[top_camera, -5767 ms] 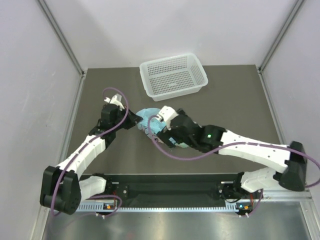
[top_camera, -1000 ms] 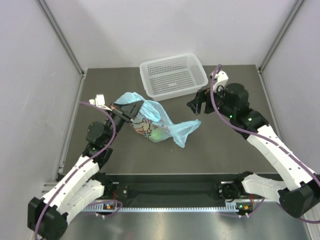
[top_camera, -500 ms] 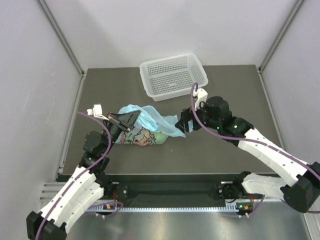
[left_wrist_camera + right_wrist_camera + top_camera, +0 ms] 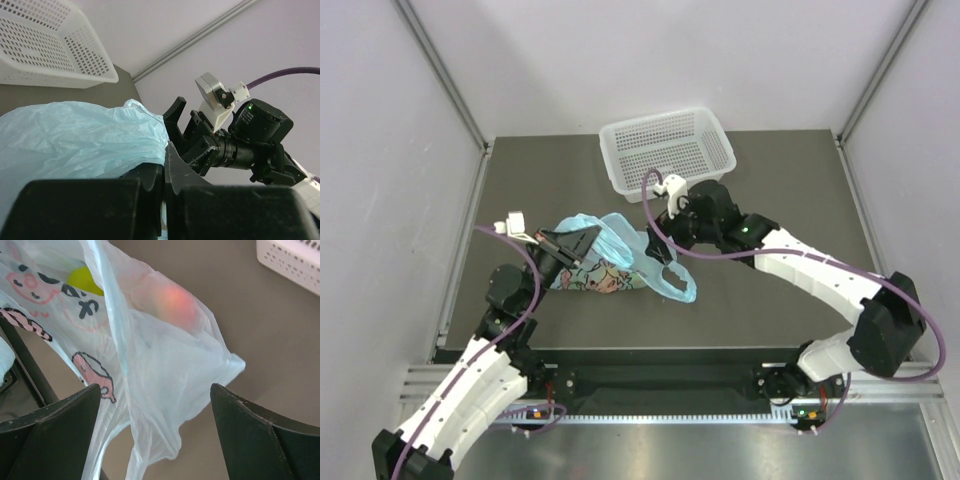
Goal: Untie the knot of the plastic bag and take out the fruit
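nearby, white basket (image 4: 666, 150) behind plastic bag (image 4: 610, 268); right gripper (image 4: 663, 238) between them

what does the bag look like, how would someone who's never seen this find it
On the dark table, on the near side of the white perforated basket, is the plastic bag. It is the only soft, crinkly thing there: translucent light blue, printed with pink cartoon pigs, fruit showing through.
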Tool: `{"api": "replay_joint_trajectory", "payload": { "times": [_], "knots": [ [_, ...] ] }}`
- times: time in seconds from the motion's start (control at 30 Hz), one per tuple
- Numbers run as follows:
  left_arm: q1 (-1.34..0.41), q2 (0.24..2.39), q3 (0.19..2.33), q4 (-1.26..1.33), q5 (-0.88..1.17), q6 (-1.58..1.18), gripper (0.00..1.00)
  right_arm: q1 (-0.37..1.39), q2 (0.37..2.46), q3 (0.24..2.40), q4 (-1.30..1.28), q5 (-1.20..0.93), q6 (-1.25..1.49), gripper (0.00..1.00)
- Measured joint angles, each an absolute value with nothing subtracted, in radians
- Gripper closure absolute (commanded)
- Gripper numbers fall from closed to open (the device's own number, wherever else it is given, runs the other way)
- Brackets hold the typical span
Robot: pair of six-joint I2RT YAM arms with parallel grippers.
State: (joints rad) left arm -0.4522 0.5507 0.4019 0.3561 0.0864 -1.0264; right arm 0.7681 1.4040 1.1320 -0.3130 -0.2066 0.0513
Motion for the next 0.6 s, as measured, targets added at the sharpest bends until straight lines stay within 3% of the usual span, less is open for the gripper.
{"api": "replay_joint_trajectory", "payload": {
  "times": [0.23, 0.33, 0.4, 0.43, 0.47, 0.5, 0.6],
  "knots": [
    [-0.452, 0.525, 0.402, 0.323, 0.086, -1.025, 1.0, 0.793, 1.489, 1.193, -0.29, -0.263, 0.001, 0.15],
    [-0.452, 0.524, 0.402, 0.319, 0.086, -1.026, 1.0, 0.809, 1.556, 1.235, -0.283, -0.286, -0.007, 0.25],
    [-0.452, 0.524, 0.402, 0.32, 0.088, -1.027, 1.0, 0.816, 1.603, 1.264, -0.277, -0.293, -0.013, 0.52],
    [-0.452, 0.524, 0.402, 0.32, 0.09, -1.027, 1.0, 0.818, 1.624, 1.276, -0.276, -0.293, -0.013, 0.79],
    [-0.452, 0.524, 0.402, 0.32, 0.091, -1.028, 1.0, 0.818, 1.644, 1.287, -0.276, -0.287, -0.016, 0.93],
    [-0.452, 0.526, 0.402, 0.321, 0.094, -1.028, 1.0, 0.818, 1.659, 1.298, -0.278, -0.278, -0.007, 1.0],
    [-0.452, 0.527, 0.402, 0.32, 0.098, -1.026, 1.0, 0.817, 1.699, 1.335, -0.281, -0.227, -0.003, 1.0]
  ]
}}
